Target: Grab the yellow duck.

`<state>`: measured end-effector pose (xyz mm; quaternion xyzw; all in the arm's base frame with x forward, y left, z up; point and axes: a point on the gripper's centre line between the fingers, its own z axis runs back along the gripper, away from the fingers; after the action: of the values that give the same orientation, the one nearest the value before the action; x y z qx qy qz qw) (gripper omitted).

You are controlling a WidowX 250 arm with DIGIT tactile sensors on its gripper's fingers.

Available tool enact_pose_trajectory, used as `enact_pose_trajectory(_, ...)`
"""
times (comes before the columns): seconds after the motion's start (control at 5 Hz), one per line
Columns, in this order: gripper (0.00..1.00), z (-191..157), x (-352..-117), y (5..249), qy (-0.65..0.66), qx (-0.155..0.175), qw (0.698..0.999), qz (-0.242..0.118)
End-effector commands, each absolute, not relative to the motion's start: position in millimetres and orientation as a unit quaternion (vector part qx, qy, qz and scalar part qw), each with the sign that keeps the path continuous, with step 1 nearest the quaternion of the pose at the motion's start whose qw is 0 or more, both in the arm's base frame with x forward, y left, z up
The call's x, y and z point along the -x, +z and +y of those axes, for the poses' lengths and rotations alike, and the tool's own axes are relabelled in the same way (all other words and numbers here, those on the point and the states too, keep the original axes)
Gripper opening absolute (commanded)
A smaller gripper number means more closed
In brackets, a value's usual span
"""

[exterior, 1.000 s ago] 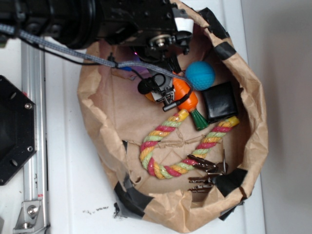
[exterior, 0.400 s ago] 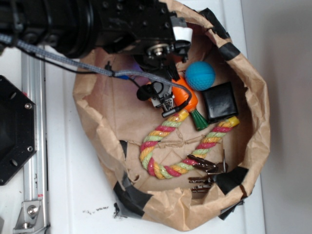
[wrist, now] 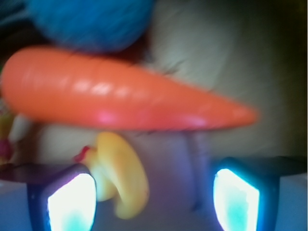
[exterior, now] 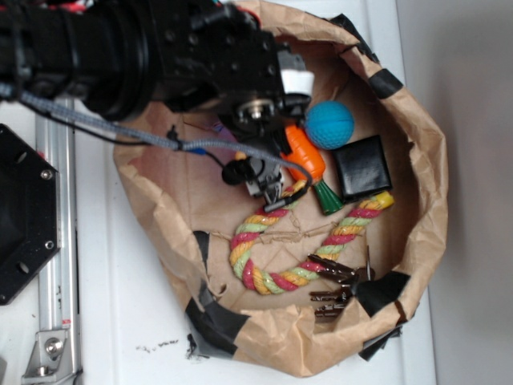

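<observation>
**Duck sitting between spread fingers, under the carrot**

In the wrist view the gripper point(wrist: 154, 197) is standing open, its two glowing fingertips point(wrist: 72, 202) sitting at about 7 and 5 o'clock with a wide gap between them; the yellow duck point(wrist: 122, 180) is lying in that gap, just beside the 7 o'clock fingertip and apart from the other one; its long axis is running roughly 11 to 5 o'clock, and a bit of red at its 10 o'clock end is pointing toward 9 o'clock; the picture is too blurred to say more. The orange carrot point(wrist: 120, 98) is lying crosswise just above the duck, its tip pointing to 3 o'clock; the blue ball point(wrist: 91, 21) is showing at 12 o'clock. In the exterior view the arm is hiding the duck inside the paper bag point(exterior: 421, 200); the braided rope point(exterior: 280, 241) is curving at 6 o'clock of the gripper point(exterior: 268, 188).
</observation>
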<state>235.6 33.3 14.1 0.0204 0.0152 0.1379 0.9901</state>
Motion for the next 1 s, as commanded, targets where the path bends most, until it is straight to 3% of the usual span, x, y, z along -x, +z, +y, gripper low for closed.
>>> enact_pose_trajectory(0.0, 1.00, 34, -238, 15, 0.126, -0.024, 0.992, 0.011)
enact_pose_trajectory(0.8, 1.00, 47, -246, 29, 0.141, -0.024, 0.990, -0.008)
